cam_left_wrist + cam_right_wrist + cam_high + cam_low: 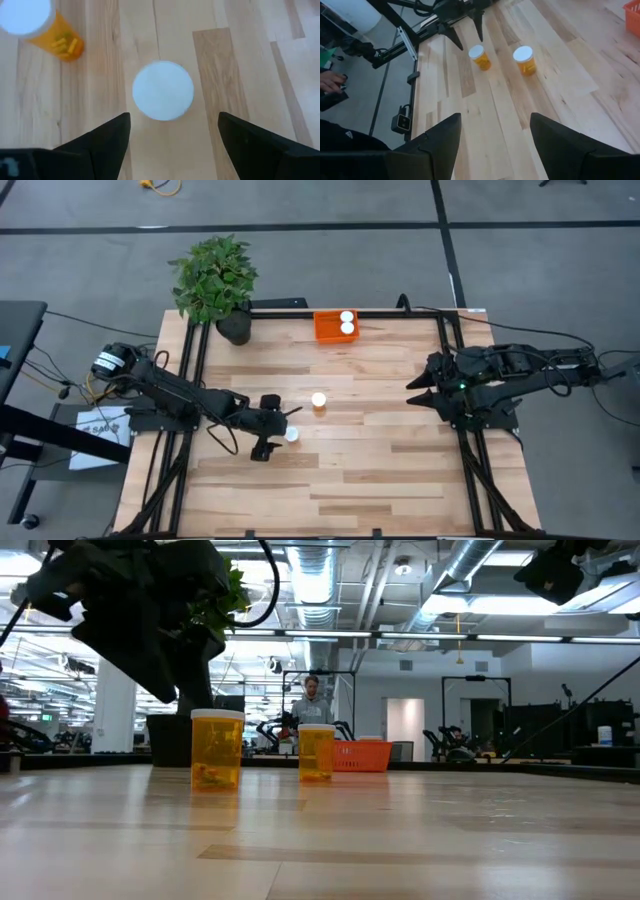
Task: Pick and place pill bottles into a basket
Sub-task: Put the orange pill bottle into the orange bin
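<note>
A pale wooden table (330,480) fills the scene, with a dark arm mounted at each side. Near its far left corner stands a leafy plant (213,275) in a black pot. At the far edge, close to the middle, sits the orange basket (326,327), and two white caps (347,322) already show inside it at its right end.

Two pill bottles stand upright on the open wood. One (319,402) is near the table's centre. The other (291,434) is nearer and to its left, a small way apart.

The left gripper (278,424) hangs just to the left of that nearer bottle (163,90), its fingers (107,137) spread wide apart, the round cap still ahead of them. The right gripper (420,392) waits at the right side of the table, its fingers also apart and holding nothing.

The step in hand looks like the grasp of this third bottle. To do it well, the left arm should move forward and down until the cap is centred between the fingers, close below the cap on the amber body, and lift vertically so the neighbouring bottle is not knocked.
</note>
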`<state>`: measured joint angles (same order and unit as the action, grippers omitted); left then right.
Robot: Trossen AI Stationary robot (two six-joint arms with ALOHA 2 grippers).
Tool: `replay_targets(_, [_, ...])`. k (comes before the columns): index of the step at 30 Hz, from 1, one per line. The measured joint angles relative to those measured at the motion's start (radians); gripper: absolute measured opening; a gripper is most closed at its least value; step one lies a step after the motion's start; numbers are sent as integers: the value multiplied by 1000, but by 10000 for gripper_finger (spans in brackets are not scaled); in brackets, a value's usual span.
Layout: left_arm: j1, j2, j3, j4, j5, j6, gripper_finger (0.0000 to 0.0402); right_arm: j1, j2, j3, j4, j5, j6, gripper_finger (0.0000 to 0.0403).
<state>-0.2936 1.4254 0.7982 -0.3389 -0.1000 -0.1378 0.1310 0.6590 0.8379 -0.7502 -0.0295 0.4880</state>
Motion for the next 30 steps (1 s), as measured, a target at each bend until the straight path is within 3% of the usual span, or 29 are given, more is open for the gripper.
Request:
replay_targets(17, [61,0,0,65,61,89,293,0,0,0,0,0,0,232])
replay_targets(30, [85,49,0,107,118,74,293,0,2,0,-15,0,0,232])
